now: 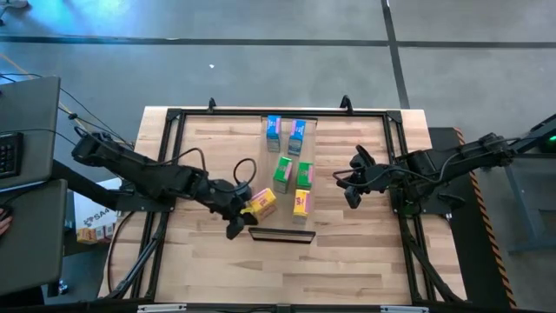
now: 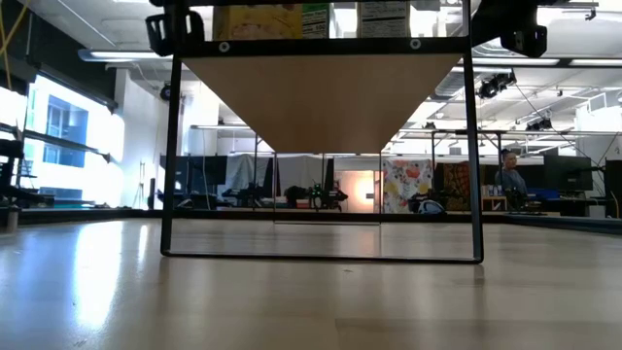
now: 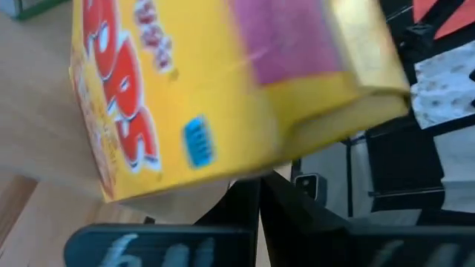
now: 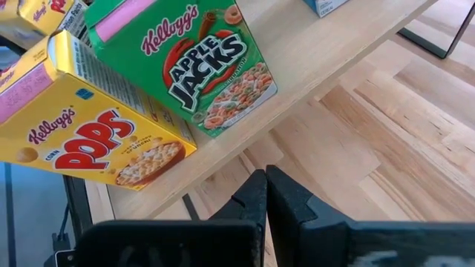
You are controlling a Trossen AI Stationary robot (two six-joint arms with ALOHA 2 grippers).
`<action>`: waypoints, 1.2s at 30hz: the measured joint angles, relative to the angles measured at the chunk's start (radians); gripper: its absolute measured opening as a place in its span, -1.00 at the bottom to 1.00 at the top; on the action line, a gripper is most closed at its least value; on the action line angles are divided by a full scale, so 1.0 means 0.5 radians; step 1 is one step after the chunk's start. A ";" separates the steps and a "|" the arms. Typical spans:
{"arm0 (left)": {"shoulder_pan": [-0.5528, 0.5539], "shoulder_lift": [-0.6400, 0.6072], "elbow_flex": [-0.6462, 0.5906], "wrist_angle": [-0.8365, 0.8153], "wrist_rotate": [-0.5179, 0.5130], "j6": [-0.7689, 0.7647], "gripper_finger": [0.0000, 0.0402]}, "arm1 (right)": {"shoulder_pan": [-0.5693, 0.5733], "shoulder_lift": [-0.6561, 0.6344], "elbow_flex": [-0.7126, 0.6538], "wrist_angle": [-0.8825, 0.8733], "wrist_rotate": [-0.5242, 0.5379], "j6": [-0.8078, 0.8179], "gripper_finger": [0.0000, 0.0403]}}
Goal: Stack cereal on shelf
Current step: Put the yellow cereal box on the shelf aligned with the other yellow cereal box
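Observation:
The shelf (image 1: 280, 223) is a pale raised plank mid-table, seen from below in the low view (image 2: 321, 97). On it stand two blue boxes (image 1: 274, 129) (image 1: 297, 135), two green boxes (image 1: 283, 171) (image 1: 304, 176) and a yellow box (image 1: 301, 203). A second yellow box (image 1: 261, 203) sits skewed at the shelf's left edge and fills the left wrist view (image 3: 208, 89). My left gripper (image 1: 243, 215) (image 3: 260, 200) is shut right beside it. My right gripper (image 1: 349, 189) (image 4: 266, 185) is shut, right of the shelf, facing a green box (image 4: 200, 67) and a yellow box (image 4: 96, 141). My left gripper comes slanting down from the table's left, its shut fingertips (image 3: 249, 194) at the lower edge (image 3: 223, 182) of the skewed yellow box. I cannot tell whether they touch it.
A black metal frame (image 1: 174, 117) runs around the tabletop, with cables along both arms. A keyboard (image 1: 10, 152) lies off the table's left. Bare tabletop (image 1: 287, 269) lies toward the near edge. A person (image 2: 510, 175) sits far back in the room.

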 joint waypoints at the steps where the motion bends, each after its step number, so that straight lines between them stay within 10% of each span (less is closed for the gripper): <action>1: 0.000 0.006 0.000 0.006 0.010 -0.001 -1.00 | 0.000 0.000 0.000 -0.001 0.000 0.002 -1.00; 8: -0.047 -0.171 0.109 -0.125 0.354 -0.036 -1.00 | 0.000 0.000 0.000 -0.002 -0.020 -0.001 -1.00; 17: 0.099 -0.465 0.159 -0.562 -0.405 0.115 -1.00 | 0.000 0.001 0.000 -0.008 -0.003 -0.018 -1.00; 36: 0.141 -0.093 0.156 -0.478 -0.310 0.216 -1.00 | 0.000 0.001 0.000 -0.005 -0.001 -0.039 -1.00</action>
